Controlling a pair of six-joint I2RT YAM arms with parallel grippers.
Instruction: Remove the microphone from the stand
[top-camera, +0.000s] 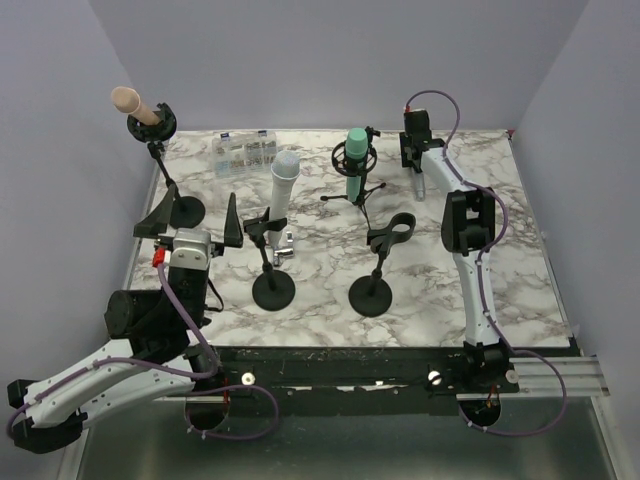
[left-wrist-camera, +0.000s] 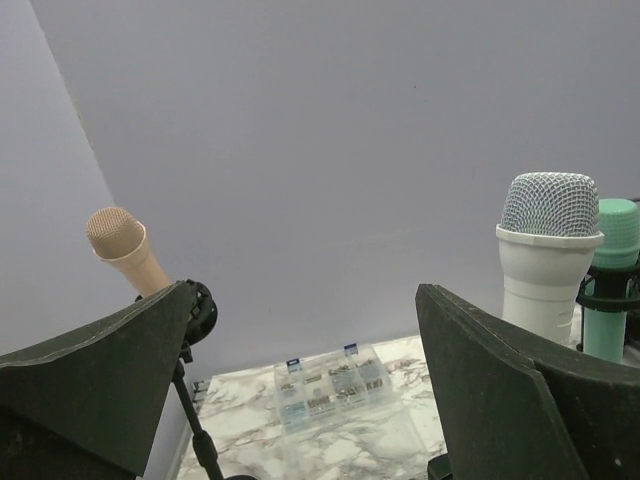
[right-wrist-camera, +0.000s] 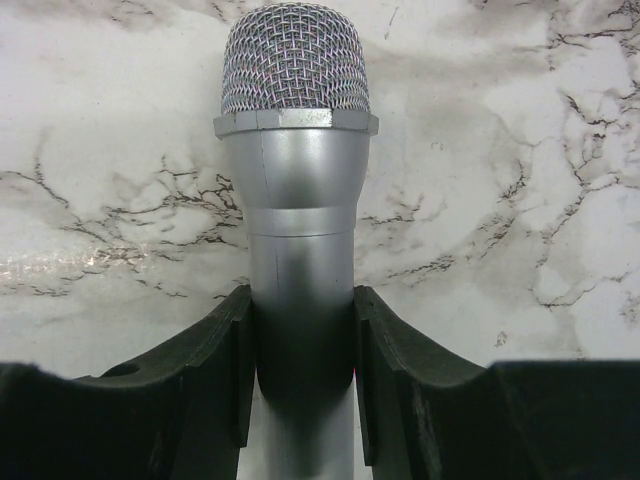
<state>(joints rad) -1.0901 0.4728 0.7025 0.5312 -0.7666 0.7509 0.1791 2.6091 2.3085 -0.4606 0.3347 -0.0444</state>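
Observation:
My right gripper (top-camera: 414, 163) is shut on a silver microphone (right-wrist-camera: 296, 190) with a mesh head, held low over the marble table at the far right; the microphone also shows in the top view (top-camera: 418, 185). An empty black stand (top-camera: 388, 235) with an open clip stands in front of it. A white microphone (top-camera: 283, 183) sits in a second stand, a beige one (top-camera: 133, 102) in a third at the far left, and a green one (top-camera: 356, 158) in a tripod mount. My left gripper (top-camera: 197, 215) is open and empty between the beige and white microphones' stands.
A clear plastic box (top-camera: 245, 150) of small parts lies at the back of the marble table (top-camera: 500, 290); it also shows in the left wrist view (left-wrist-camera: 330, 385). Round stand bases (top-camera: 272, 292) sit near the front. Grey walls close in the table's sides.

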